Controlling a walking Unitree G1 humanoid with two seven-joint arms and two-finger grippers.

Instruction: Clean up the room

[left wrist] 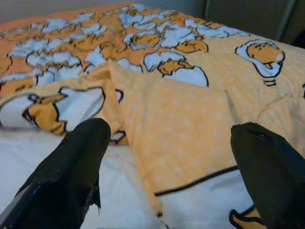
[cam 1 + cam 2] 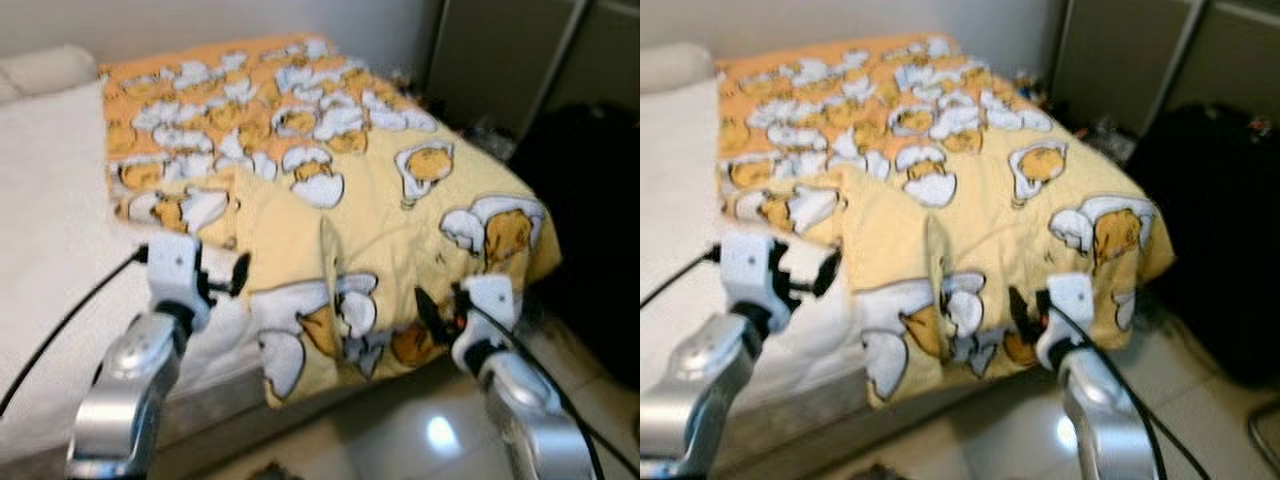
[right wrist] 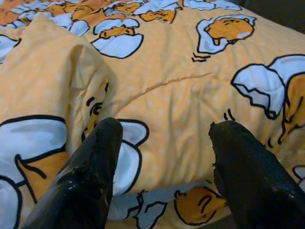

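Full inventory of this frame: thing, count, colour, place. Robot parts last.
blanket: 1, yellow-orange with white and orange cartoon print, spread over the bed, front edge hanging over the side, one fold turned back near the left tool
bed sheet: 1, white, bare part of the bed left of the blanket
dark bag: 1, black, on the floor right of the bed
floor: glossy pale tile, below the bed edge
left tool: 1, black fingers, open, at the blanket's folded edge
right tool: 1, black fingers, open, at the hanging front edge
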